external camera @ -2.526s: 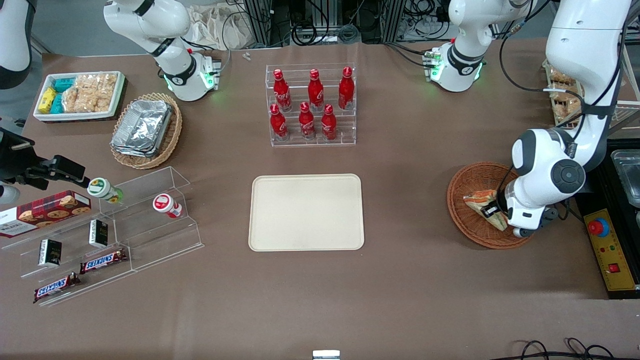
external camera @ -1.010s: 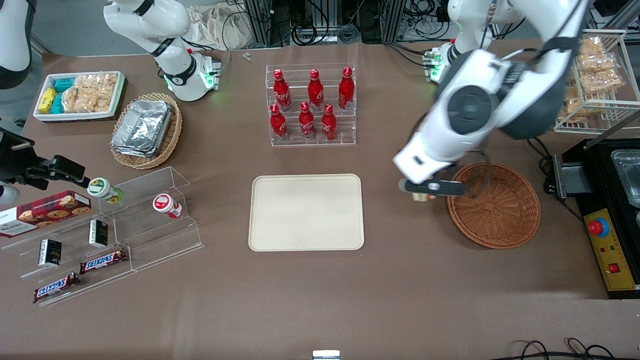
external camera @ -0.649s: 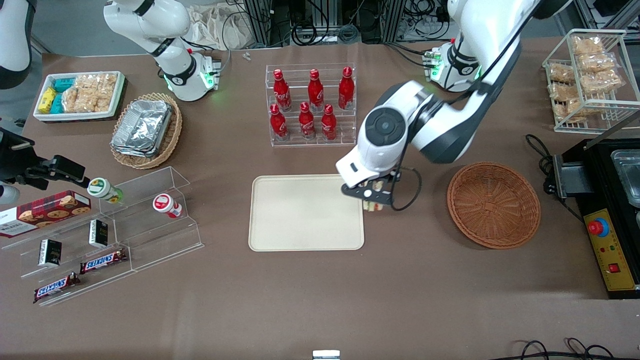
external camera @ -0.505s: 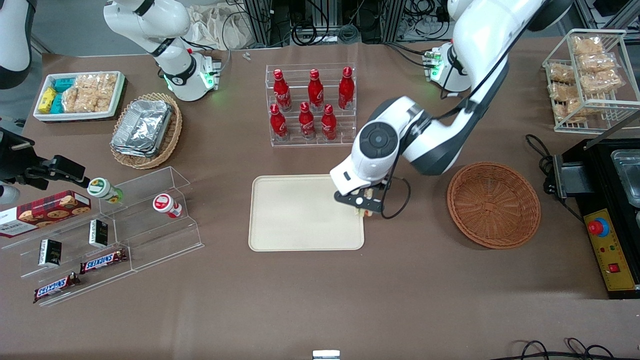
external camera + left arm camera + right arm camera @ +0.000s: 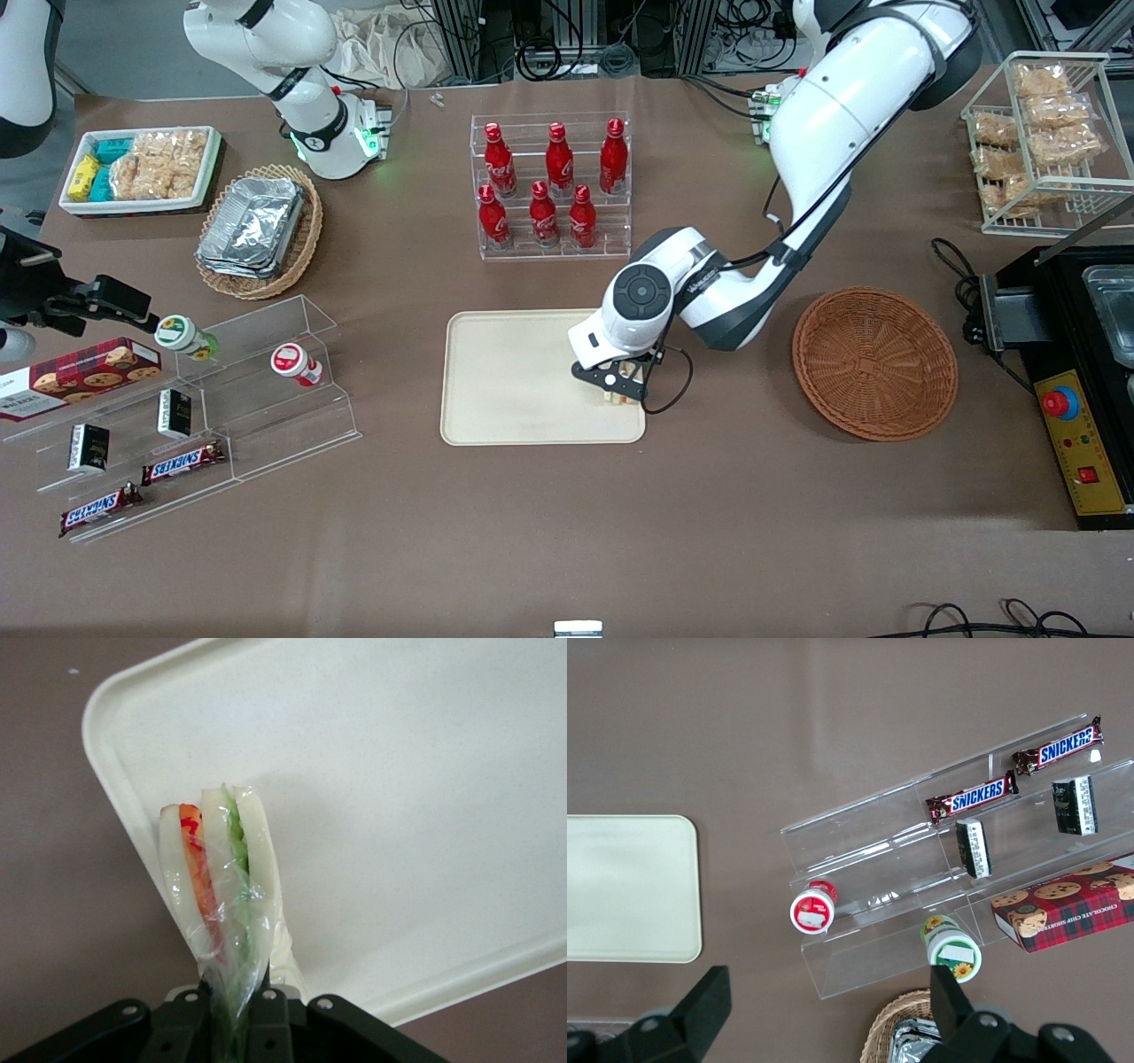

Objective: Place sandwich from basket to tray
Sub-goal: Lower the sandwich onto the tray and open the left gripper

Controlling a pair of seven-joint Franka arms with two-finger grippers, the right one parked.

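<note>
My left gripper [image 5: 617, 386] is shut on the sandwich [image 5: 620, 395], a plastic-wrapped wedge of pale bread with red and green filling. It hangs just above the cream tray [image 5: 514, 372], over the tray's end nearest the basket. In the left wrist view the sandwich [image 5: 221, 877] stands upright between the black jaws of the gripper [image 5: 232, 1028], over the corner of the tray [image 5: 425, 815]. The reddish-brown wicker basket [image 5: 875, 362] sits toward the working arm's end of the table with nothing in it.
A clear rack of red bottles [image 5: 551, 186] stands farther from the camera than the tray. Clear stepped shelves with snacks [image 5: 186, 416], a tan basket of foil containers [image 5: 259, 230] and a white bin [image 5: 142, 168] lie toward the parked arm's end. A wire rack [image 5: 1045, 142] stands past the basket.
The gripper lifted the sandwich out of the basket, carried it across the table and now holds it over the tray's edge. The basket is left with nothing in it.
</note>
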